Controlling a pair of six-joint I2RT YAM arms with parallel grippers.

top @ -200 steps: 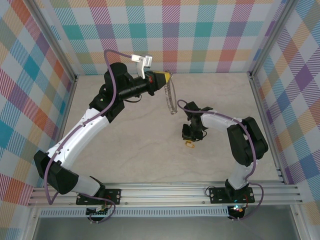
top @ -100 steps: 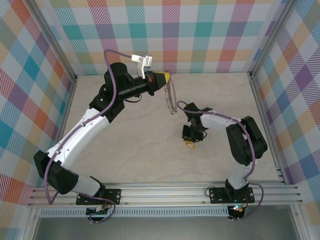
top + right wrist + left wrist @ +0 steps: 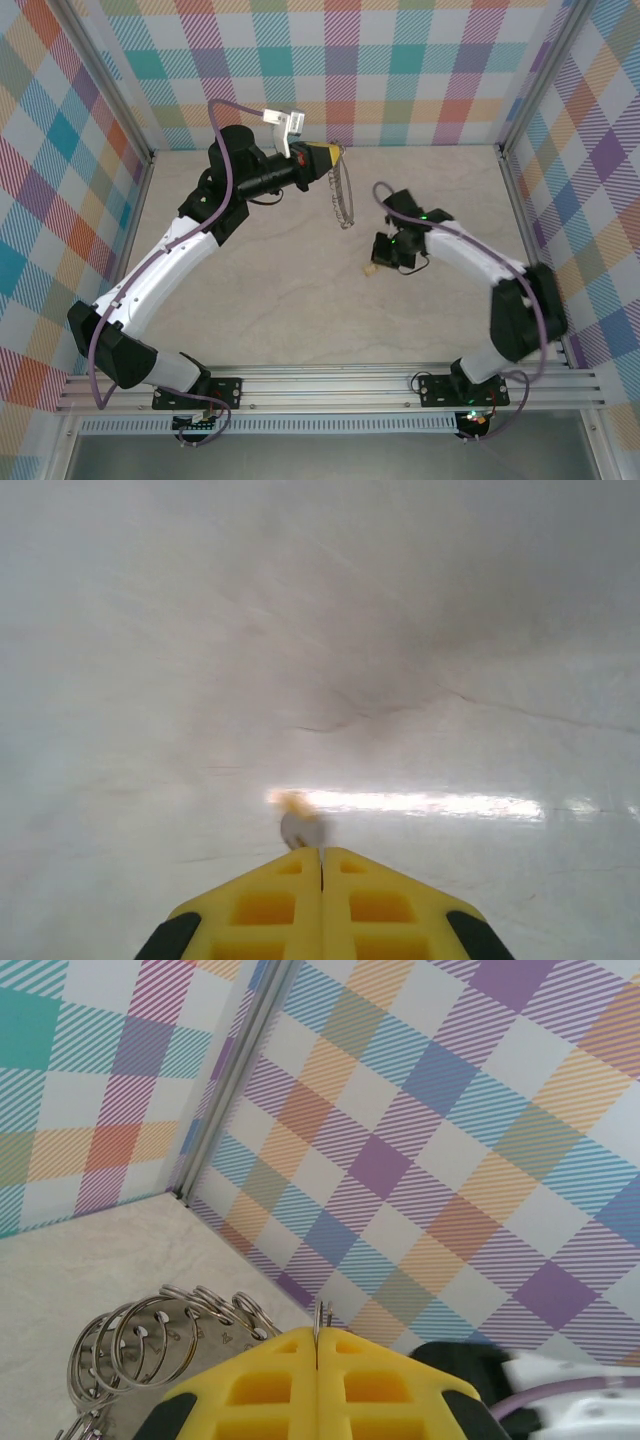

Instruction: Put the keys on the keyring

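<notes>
Near the middle of the scene, the left fingers (image 3: pixel 333 153) are pressed together on the rim of the keyring (image 3: pixel 343 195), which hangs from them above the bench (image 3: pixel 270 290), while right of it and nearer, the right fingers (image 3: pixel 377 263) pinch the small, blurred key (image 3: pixel 369 271) at their tips.

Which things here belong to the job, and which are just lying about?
Part of the job:
the keyring, pinched in the left tool
the key, pinched at the tip of the right tool

Just surroundings, nothing loose:
the table
the plaid walls
the metal frame rail
</notes>
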